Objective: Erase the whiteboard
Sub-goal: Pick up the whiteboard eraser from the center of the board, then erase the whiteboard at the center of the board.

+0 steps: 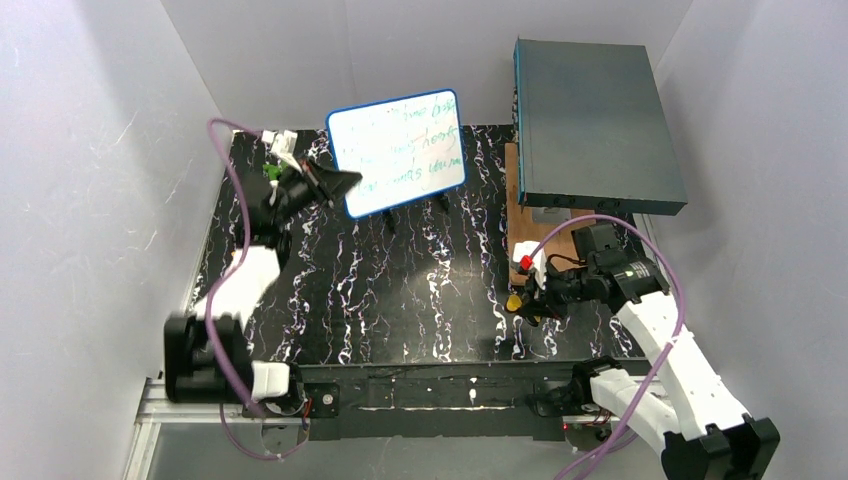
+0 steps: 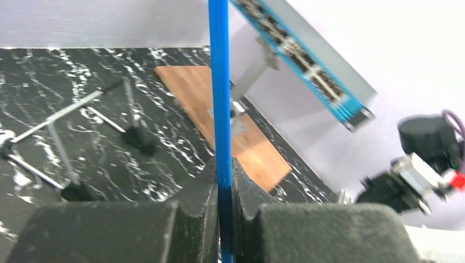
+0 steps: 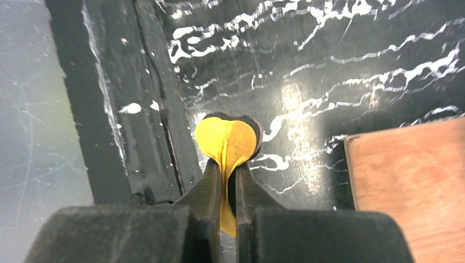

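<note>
Whiteboard [image 1: 398, 152] is being held at rear centre of the black marbled table [image 1: 400, 290], just left of the grey-teal box [image 1: 595, 120], with its face tilted toward the arms. Whether its feet are bearing on the table cannot be told.

Its left frame edge is being pinched by the left gripper [image 1: 335, 185], jaws pressed tight on the blue rim. A yellow soft pad [image 3: 227, 137] is being pinched, folded, by the right gripper [image 3: 228, 175], well apart from the board.

Handling, as judged: the board is being rated light, thin and stiff. The frame is prob. smooth, so twisting under wipe pressure is being flagged. The rim is being rated the correct hold, not the face.

Appearance: white face w/ blue rounded-corner frame. Green handwriting w/ some red is being shown, unwiped.
</note>
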Tool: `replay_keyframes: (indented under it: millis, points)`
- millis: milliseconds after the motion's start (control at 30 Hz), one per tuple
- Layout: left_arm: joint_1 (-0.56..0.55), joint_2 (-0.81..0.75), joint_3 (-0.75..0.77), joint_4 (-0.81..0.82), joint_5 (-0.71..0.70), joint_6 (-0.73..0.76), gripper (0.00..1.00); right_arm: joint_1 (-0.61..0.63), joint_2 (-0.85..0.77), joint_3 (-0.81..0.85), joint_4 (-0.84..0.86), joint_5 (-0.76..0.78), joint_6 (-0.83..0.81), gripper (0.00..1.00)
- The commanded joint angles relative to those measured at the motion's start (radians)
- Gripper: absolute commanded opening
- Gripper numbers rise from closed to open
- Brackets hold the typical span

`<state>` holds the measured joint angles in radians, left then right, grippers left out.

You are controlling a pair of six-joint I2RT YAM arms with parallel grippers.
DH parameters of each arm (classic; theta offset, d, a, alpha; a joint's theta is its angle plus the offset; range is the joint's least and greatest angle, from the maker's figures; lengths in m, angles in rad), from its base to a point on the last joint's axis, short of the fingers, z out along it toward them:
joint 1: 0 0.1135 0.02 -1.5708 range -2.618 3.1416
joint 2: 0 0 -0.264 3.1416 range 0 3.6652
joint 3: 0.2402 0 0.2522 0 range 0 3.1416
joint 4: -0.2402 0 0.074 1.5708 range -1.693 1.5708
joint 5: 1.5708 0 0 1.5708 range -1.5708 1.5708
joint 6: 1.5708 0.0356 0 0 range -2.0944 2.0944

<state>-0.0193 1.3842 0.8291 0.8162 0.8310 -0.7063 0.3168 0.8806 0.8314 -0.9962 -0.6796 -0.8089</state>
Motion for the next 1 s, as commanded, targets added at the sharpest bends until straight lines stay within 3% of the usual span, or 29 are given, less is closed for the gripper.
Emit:
replay_keyframes:
  millis: [0,200,467,667,800,967]
  points:
    - [-0.086,-0.442,-0.208,-0.193,-0.132,0.014,0.00,0.011,-0.032,0.116,-0.126,-0.132,0.017,0.01]
    - [-0.178,-0.881,-0.376,-0.544,-0.185,-0.064,0.00,0.017,-0.070,0.232,-0.219,-0.172,0.037,0.01]
    - [-0.370,-1.115,-0.503,-0.673,-0.296,-0.181,0.00,0.018,-0.040,0.292,-0.217,-0.236,0.040,0.01]
    - [-0.477,-1.043,-0.595,-0.508,-0.379,-0.204,0.00,0.018,0.011,0.279,-0.173,-0.247,0.058,0.01]
    - [-0.598,-0.858,-0.613,-0.325,-0.507,-0.170,0.00,0.028,0.045,0.269,-0.126,-0.231,0.088,0.01]
    - [-0.747,-0.606,-0.584,-0.075,-0.697,-0.108,0.00,0.099,0.120,0.320,-0.007,-0.083,0.188,0.01]
